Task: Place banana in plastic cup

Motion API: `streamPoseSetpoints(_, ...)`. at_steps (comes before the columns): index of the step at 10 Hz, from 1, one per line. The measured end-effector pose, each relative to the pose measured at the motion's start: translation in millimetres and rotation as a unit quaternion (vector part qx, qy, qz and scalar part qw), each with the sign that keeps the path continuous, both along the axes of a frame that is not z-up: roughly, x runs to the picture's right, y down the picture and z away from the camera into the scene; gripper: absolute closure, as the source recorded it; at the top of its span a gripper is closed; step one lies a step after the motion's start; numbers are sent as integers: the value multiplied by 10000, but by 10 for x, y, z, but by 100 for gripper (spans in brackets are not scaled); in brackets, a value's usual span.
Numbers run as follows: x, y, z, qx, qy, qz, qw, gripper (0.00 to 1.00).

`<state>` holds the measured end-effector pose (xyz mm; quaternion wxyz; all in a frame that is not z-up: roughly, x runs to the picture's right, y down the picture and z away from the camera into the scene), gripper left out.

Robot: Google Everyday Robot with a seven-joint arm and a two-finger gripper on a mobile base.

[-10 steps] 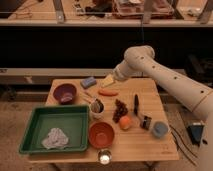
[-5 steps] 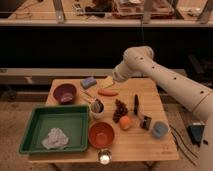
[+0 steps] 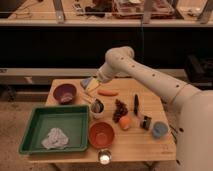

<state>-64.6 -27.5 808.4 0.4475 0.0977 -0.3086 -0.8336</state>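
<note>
A pale-yellow part of my gripper is above the back left of the wooden table point(image 3: 140, 145), next to a blue object point(image 3: 86, 82). My gripper point(image 3: 98, 80) is above the table, and the white arm reaches in from the right. I cannot tell where the banana is. The light-blue plastic cup point(image 3: 159, 130) stands near the table's front right, far from the gripper.
An orange carrot point(image 3: 107, 93) lies just right of the gripper's fingers. Also on the table are a purple bowl point(image 3: 65, 92), a whitish cup with utensils point(image 3: 97, 106), grapes point(image 3: 120, 110), an orange fruit point(image 3: 125, 122), a red bowl point(image 3: 101, 134), a clear glass point(image 3: 104, 158), and a green tray point(image 3: 35, 125) with a cloth.
The gripper has moved down and to the left, toward the blue object at the table's back left. The other objects have not moved.
</note>
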Motion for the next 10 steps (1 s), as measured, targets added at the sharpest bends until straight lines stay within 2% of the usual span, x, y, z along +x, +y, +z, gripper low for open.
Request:
streamPoseSetpoints(1,-282,31,64,2,-81,-131,9999,20)
streamPoseSetpoints(3,-644,105,228,-29,-125,-329,9994,22)
streamPoseSetpoints(5,-821,225,472,-162,-34,-426,9990,38)
streamPoseSetpoints(6,-837,272,612,-259,59,-429,9987,47)
streamPoseSetpoints(10,-559,319,899,-373,352,-298,9982,49)
